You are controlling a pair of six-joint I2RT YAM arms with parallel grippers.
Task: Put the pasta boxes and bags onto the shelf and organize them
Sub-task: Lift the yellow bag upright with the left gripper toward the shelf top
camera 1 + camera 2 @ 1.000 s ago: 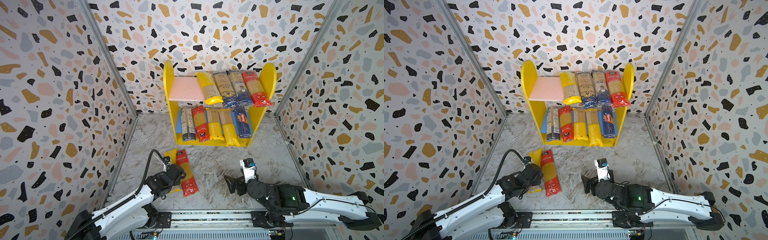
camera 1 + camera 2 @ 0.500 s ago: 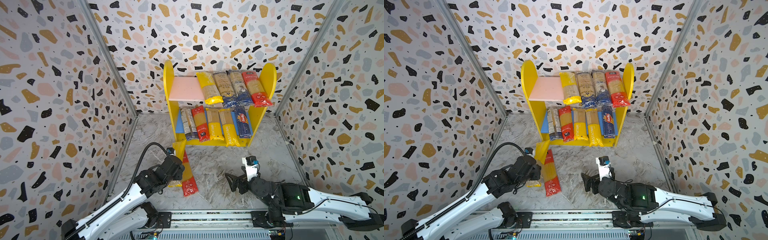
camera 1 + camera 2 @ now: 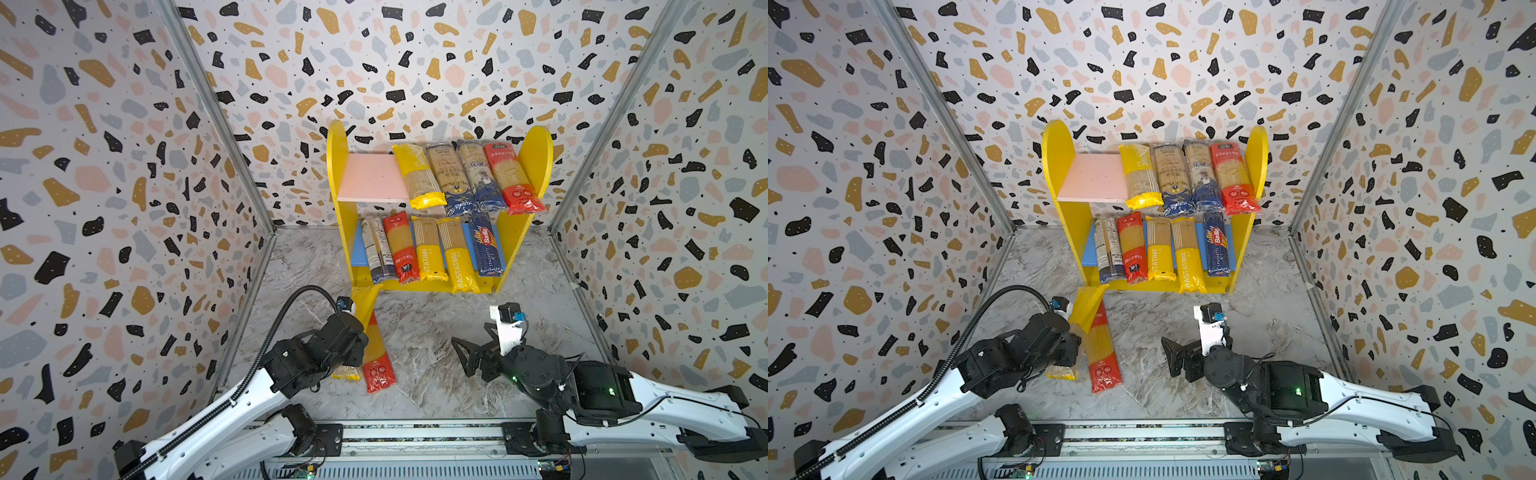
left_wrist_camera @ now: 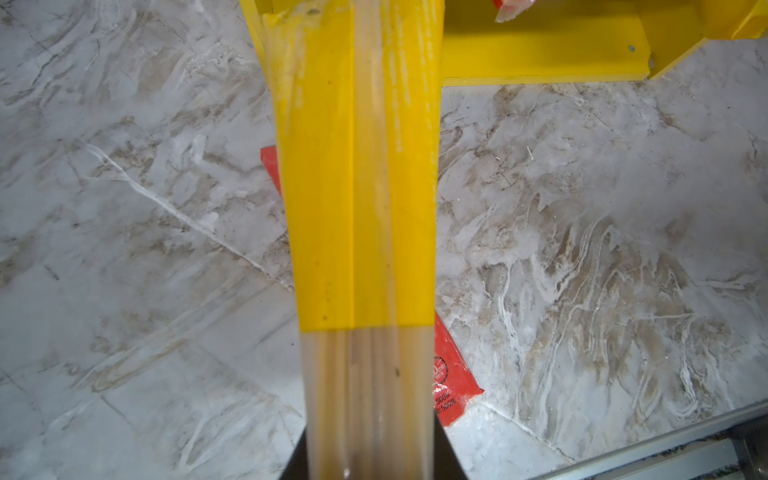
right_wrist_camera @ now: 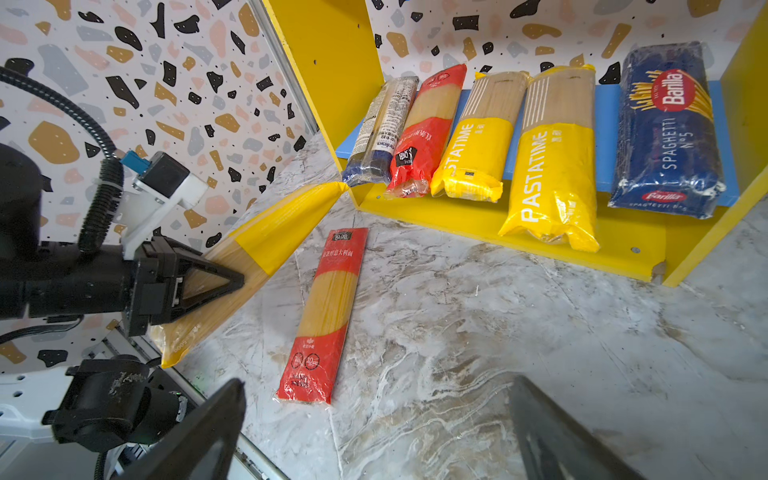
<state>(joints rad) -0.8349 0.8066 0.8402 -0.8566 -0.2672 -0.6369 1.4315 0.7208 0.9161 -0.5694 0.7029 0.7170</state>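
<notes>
Marble floor [image 3: 436,332], yellow pack [image 3: 365,301] lengthwise toward shelf [image 3: 338,166]

In the left wrist view, the yellow-and-clear spaghetti pack [image 4: 357,208] fills the middle and hides most of the red spaghetti pack [image 4: 455,382] on the marble table [image 4: 582,249]; the frame edge cuts off the yellow two-tier shelf [image 4: 540,50]. In both top views I can't see the jaws of the left gripper [image 3: 357,349] beneath its black body, which also covers the yellow pack's middle.
</notes>
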